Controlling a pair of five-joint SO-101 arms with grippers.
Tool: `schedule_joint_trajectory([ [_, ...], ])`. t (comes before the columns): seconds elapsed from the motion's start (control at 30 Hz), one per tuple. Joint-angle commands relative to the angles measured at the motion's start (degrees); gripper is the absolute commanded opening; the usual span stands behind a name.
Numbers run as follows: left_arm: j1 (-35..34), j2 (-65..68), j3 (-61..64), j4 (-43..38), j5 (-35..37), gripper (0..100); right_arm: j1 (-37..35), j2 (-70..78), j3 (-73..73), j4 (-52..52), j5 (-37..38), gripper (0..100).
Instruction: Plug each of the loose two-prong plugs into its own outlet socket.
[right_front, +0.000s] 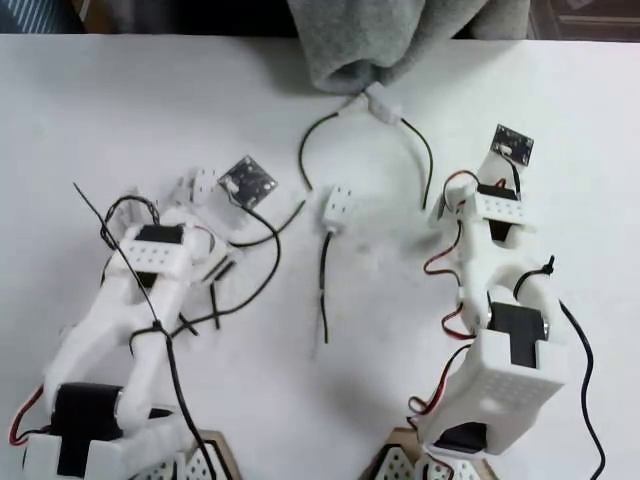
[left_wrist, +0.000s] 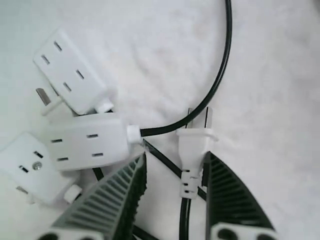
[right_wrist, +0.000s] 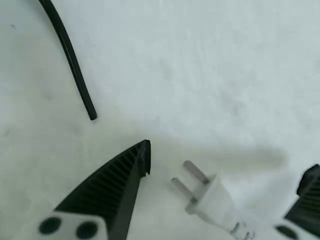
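Trouble ahead: your left gripper (left_wrist: 174, 159) gapes around one white plug (left_wrist: 194, 145) just beside the outlet sockets (left_wrist: 85, 142), your right gripper (right_wrist: 227, 160) gapes around another plug (right_wrist: 214, 201) lying on the table (right_wrist: 225, 75), and closing off-centre could skid either aside.

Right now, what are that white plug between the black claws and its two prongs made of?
The white plug looks like smooth moulded plastic, faintly glossy. Its two prongs look like bare metal, probably: flat, grey, with a dull sheen.

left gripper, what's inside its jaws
A white two-prong plug lies between the open fingers of the left gripper, prongs pointing away from it. A black cord crosses under the plug; the fingers hide where it leads.
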Motion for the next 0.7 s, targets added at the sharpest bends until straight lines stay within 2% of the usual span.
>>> schedule_joint_trajectory([
  [0.0,-0.84,-1.27,-0.09,-0.79,-0.53,19,-0.31,-2.51,-0.35,-0.66,0.53,44.3],
  [0.17,-0.4,-1.8,-1.41,4.84,-6.24,19,-0.31,-2.51,-0.35,-0.66,0.53,44.3],
  [0.33,0.31,-1.36,-5.89,9.67,-6.86,19,-0.31,-2.51,-0.35,-0.75,0.53,44.3],
  [0.67,2.95,-1.19,-6.15,9.23,-6.95,19,-0.31,-2.51,-0.35,-0.75,0.53,44.3],
])
